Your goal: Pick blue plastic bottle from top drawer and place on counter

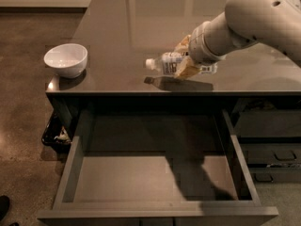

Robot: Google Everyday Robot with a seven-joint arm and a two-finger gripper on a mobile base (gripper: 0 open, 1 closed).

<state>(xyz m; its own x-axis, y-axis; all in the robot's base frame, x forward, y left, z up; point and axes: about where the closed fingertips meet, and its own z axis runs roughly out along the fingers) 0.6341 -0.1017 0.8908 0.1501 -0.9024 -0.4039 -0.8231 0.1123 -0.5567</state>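
Observation:
The blue plastic bottle [175, 63], clear with a white cap pointing left and a pale label, lies sideways in my gripper [184, 59]. The gripper's tan fingers [187, 70] are shut around the bottle's middle. It hangs just above the glossy dark counter [122, 36], near the front edge, with its shadow on the surface right below. The top drawer [155, 178] is pulled wide open below the counter and its flat grey bottom holds nothing. My white arm reaches in from the upper right.
A white bowl [66, 59] stands on the counter's front left corner. Narrower dark drawers [273, 149] with bar handles are at the right. A dark bin with litter [55, 133] sits on the brown floor at the left.

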